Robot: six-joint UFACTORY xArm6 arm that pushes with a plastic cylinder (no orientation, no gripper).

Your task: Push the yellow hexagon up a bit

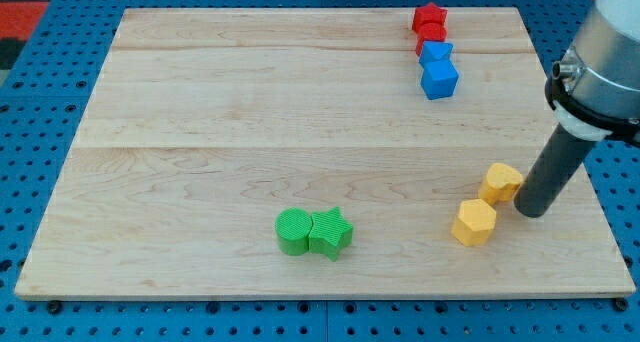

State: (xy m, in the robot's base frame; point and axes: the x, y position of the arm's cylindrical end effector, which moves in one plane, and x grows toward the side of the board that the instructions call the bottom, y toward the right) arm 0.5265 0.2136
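Observation:
The yellow hexagon [474,222] lies at the lower right of the wooden board [200,132]. A second yellow block [500,183], shape unclear, sits just above and to the right of it, close to touching. My tip [533,212] is on the board right beside this second yellow block, on its right side. It stands to the right of the hexagon and slightly above it, with a small gap between them. The dark rod rises from the tip toward the view's upper right.
A red star [430,18] and another red block [428,42] sit at the top right, with a blue block [436,53] and a blue cube [439,80] just below them. A green cylinder [293,231] touches a green star [331,232] at the bottom middle. The board's right edge is near my tip.

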